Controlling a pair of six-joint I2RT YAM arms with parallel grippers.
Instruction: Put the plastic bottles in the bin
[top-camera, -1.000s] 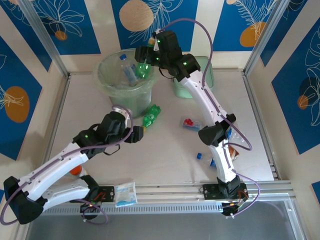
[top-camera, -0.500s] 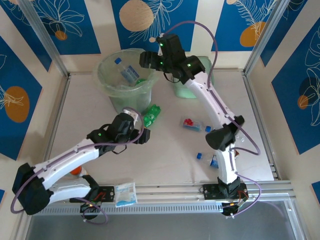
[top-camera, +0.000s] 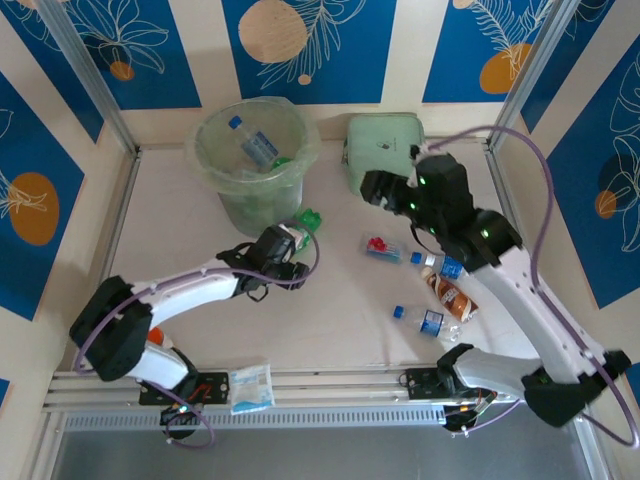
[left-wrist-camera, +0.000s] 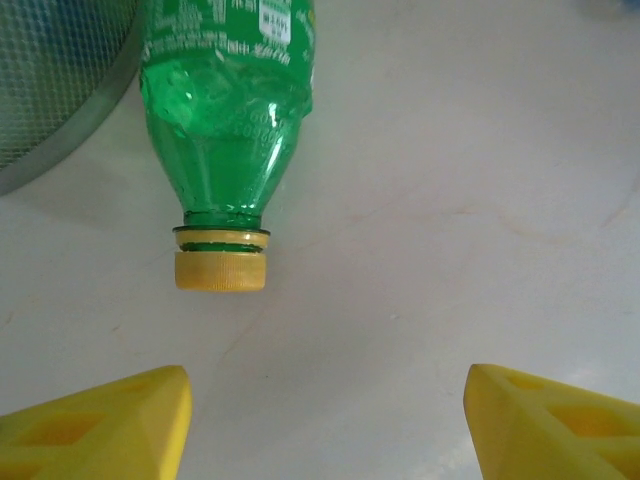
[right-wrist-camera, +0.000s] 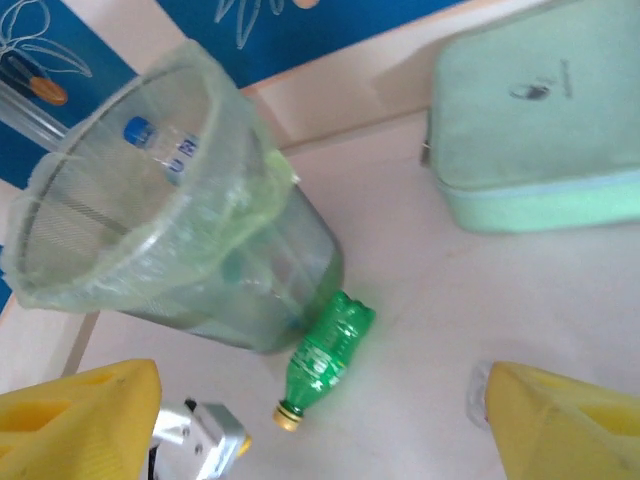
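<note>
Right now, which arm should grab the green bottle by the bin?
Left. The left pincer, open, points straight at the green bottle, just short of its yellow cap. The right pincer is farther off, near the mint case.

Blue-and-cream wall panels (top-camera: 345, 60) with orange discs (top-camera: 30, 207) — pale tabletop (top-camera: 330, 320), aluminium frame posts (top-camera: 88, 75) at the corners.

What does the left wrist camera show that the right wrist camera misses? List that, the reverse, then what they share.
Left wrist: the label's print. Right wrist: the right tool, open; the bin's open top and liner; a clear bottle inside; the mint-green case. Shared: the green bottle lying beside the bin; part of the left tool.
</note>
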